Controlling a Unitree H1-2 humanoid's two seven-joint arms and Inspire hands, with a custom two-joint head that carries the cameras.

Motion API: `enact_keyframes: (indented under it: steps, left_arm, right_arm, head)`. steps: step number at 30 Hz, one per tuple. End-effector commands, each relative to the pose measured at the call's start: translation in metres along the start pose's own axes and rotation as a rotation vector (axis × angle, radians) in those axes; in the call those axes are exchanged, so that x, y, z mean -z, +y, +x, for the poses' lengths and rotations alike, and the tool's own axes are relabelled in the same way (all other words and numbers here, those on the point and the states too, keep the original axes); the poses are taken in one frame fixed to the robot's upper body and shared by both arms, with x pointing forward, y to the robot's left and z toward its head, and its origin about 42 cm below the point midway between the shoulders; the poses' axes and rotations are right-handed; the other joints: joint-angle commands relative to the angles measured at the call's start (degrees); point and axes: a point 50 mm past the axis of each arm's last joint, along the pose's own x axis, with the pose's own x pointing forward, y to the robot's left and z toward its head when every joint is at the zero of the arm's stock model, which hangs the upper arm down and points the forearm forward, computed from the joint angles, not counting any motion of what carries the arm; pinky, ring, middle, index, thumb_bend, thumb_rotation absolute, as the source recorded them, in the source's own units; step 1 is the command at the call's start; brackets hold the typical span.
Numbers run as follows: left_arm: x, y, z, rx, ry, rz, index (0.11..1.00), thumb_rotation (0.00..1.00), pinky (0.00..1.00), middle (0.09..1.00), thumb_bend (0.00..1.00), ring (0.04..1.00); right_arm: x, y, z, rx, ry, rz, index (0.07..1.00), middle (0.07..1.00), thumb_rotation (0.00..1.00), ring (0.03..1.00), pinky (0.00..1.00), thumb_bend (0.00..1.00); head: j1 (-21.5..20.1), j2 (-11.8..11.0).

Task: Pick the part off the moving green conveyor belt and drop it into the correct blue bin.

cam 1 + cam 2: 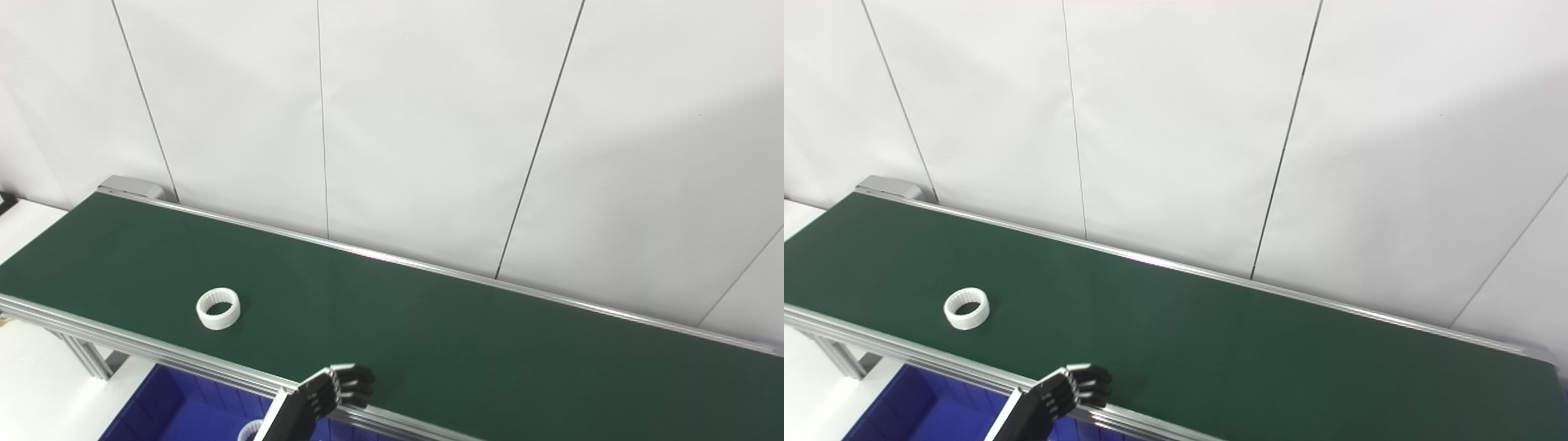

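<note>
White ring part (pixel 218 308) lies flat on green conveyor belt (pixel 429 331), left portion, near front rail. Right of it, left robot hand (pixel 334 389) over front rail, fingers curled, holding nothing. Blue bin (pixel 159 410) below.

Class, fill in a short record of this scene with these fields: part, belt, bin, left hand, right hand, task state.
part: white ribbed plastic ring, lying flat on the belt, near its front edge
belt: long dark green conveyor belt with silver aluminium rails
bin: blue plastic bin below the belt's front rail; a white item inside it is only partly visible
left hand: black robot hand at the front rail, to the right of the ring, holding nothing, fingers curled
right hand: not in view
task state: ring not yet picked
</note>
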Motion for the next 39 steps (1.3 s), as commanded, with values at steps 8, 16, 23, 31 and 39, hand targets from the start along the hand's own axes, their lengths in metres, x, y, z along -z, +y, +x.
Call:
enact_keyframes:
  steps: [8,16,23,31,39]
  left_arm:
    - [-0.038,-0.008,0.037,-0.021,-0.190,0.189,0.714,0.34,0.63,0.736,0.97,0.698]
    - [-0.045,-0.001,0.058,-0.070,-0.297,0.384,0.748,0.41,0.70,0.784,0.97,0.768]
    - [-0.045,0.010,0.073,-0.086,-0.266,0.473,0.808,0.37,0.79,0.866,0.96,0.848]
    - [-0.042,0.017,0.082,-0.134,-0.181,0.616,0.868,0.33,0.83,0.923,0.90,0.893]
    - [-0.036,0.023,0.088,-0.179,-0.065,0.776,0.945,0.28,0.88,0.983,0.83,0.946]
  right_arm:
    - [-0.010,-0.002,0.005,0.018,-0.079,0.026,0.866,0.847,0.31,0.795,0.67,0.59]
    - [-0.011,-0.003,0.007,0.025,-0.086,0.025,0.857,0.849,0.30,0.803,0.68,0.60]
    - [-0.012,-0.005,0.006,0.021,-0.093,0.013,0.854,0.839,0.31,0.792,0.67,0.60]
    - [-0.012,-0.007,0.006,0.015,-0.096,0.008,0.851,0.834,0.32,0.787,0.65,0.61]
    - [-0.013,-0.007,0.006,0.015,-0.096,0.016,0.858,0.840,0.29,0.800,0.69,0.59]
  head:
    - [-0.19,0.05]
    - [0.22,0.46]
    - [0.42,0.81]
    - [0.76,0.90]
    - [0.81,0.98]
